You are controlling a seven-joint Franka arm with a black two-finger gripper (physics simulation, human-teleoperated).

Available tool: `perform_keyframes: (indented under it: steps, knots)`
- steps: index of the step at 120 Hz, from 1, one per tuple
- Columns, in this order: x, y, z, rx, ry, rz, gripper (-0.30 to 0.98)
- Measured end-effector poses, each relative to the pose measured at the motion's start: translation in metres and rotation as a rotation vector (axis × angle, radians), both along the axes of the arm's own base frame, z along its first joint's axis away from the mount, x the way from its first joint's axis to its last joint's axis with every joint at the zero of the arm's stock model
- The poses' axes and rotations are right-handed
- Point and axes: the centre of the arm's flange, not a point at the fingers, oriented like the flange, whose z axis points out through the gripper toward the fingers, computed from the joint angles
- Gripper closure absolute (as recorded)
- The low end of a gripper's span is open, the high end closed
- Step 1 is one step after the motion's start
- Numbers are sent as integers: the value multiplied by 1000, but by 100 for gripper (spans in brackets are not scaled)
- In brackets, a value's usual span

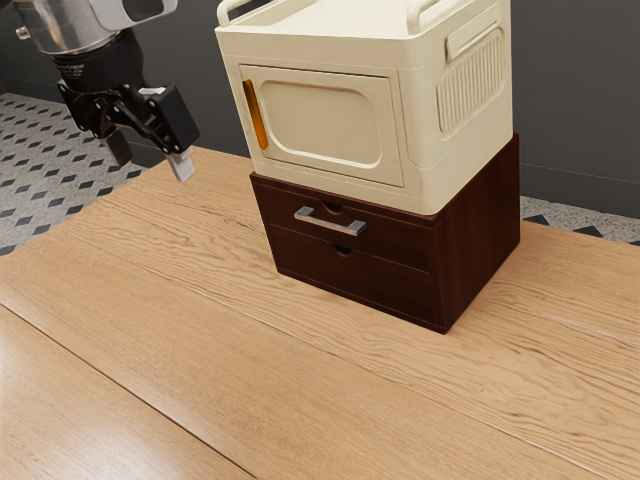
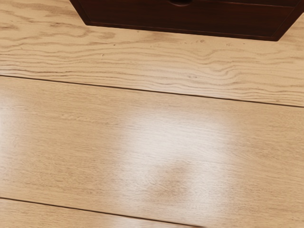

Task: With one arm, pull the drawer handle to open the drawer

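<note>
Wall [image 1: 575, 90] plain, dark grey, with a band along its foot. Floor [image 1: 35, 165] patterned: pale speckled grey set with dark diamonds, seen past the desk's far edges. Desk [image 1: 300, 400] light wood, wavy grain, thin dark seams [image 2: 175, 93] between boards. Soft whitish glare [image 2: 175, 126] on the desktop, wrist view.

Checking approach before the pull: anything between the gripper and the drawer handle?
Nothing visible stands between the open gripper and the handle on the upper drawer. The cream cabinet sits on top of the drawer unit, above the handle, not across that gap.
</note>
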Motion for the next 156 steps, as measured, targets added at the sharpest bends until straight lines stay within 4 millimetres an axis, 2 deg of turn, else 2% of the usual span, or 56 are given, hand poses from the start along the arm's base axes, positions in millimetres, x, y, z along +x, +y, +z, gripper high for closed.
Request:
perform_keyframes:
  steps: [18, 25, 29, 32, 34, 36, 40, 46, 50, 55, 61, 67, 79, 102, 114, 124, 144, 156]
  knots:
    - [0, 1, 0, -3, 1, 1, 0]
    - [0, 5, 0, -11, 1, 8, 0]
    - [-1, 14, 0, -27, 0, 24, 0]
    - [-4, 22, 4, -37, -11, 37, 0]
    - [-10, 21, 15, -40, -36, 37, 0]
    - [-15, 15, 25, -42, -60, 24, 0]
    - [-25, -11, 42, -44, -98, -30, 0]
    - [-29, -47, 49, -45, -114, -117, 0]
    - [-21, -58, 41, -37, -100, -156, 0]
    - [-3, -64, 18, -16, -50, -183, 0]
    - [22, -63, -11, 3, 9, -198, 0]
    - [36, -59, -24, 24, 24, -220, 0]
    - [55, -52, -36, 62, 20, -293, 0]
    - [68, -39, -37, 121, -17, -469, 0]
    - [72, -35, -66, 154, -25, -588, 0]
    - [92, -47, -81, 175, -73, -701, 0]
    - [119, -77, -88, 218, -194, -939, 0]
    - [140, -89, -105, 282, -215, -1051, 0]
